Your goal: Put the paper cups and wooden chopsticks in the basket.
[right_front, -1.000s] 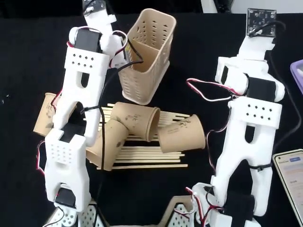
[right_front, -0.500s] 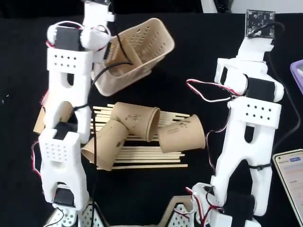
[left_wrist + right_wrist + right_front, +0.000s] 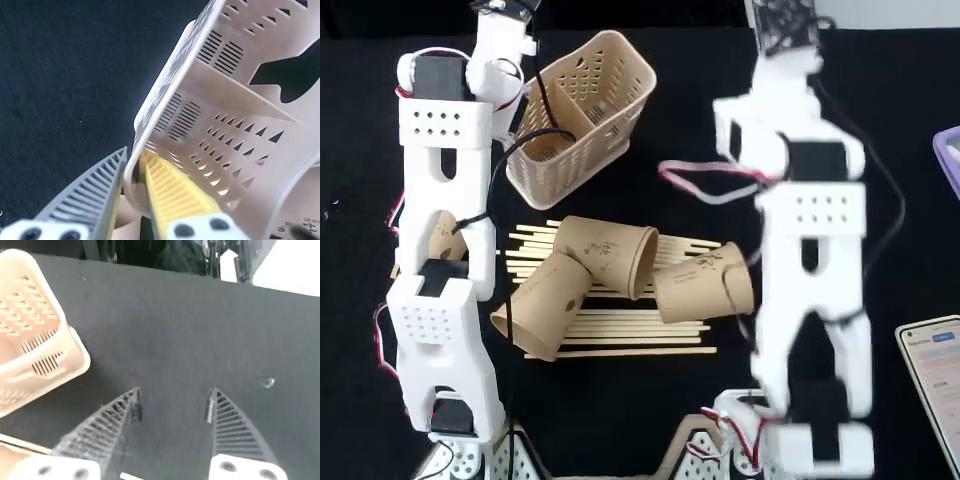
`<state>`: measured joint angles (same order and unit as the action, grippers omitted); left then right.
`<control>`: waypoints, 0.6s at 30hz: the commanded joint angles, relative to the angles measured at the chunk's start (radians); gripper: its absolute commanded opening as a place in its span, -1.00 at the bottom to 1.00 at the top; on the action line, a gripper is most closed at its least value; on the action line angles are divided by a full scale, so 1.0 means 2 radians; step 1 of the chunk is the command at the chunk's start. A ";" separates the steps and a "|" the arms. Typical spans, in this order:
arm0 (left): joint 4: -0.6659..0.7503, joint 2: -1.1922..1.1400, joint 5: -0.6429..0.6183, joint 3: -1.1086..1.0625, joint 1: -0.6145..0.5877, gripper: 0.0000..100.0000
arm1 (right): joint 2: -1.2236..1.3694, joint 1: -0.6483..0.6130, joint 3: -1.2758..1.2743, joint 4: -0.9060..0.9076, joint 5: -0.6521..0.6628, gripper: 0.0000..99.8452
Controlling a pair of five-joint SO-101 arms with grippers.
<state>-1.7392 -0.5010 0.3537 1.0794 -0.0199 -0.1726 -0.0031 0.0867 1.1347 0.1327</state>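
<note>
— What lies off to the right?
— A phone (image 3: pixel 932 372), screen lit and facing up, on the near right of the black desk (image 3: pixel 360 160), partly cut by the edge.
— Anything farther back?
— A purple thing (image 3: pixel 950 160) at the right edge, farther than the phone, mostly out of frame; I cannot tell what it is.

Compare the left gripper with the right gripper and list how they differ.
The left gripper is shut on the wall of the basket, one finger inside, one outside; the right gripper is open and holds nothing. The left gripper has one grey and one yellow finger; the right gripper's fingers are both dark grey. The left gripper is at the basket; the right gripper hangs over the table. Both have ridged, tapering fingers.
</note>
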 commanded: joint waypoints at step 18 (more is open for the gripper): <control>0.002 0.014 0.070 0.001 0.013 -0.94 | 0.481 -0.035 0.794 0.312 0.032 -0.58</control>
<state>-1.7392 -0.5010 0.3874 1.0764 -0.0153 0.7772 -0.0445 1.5275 1.7254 0.1803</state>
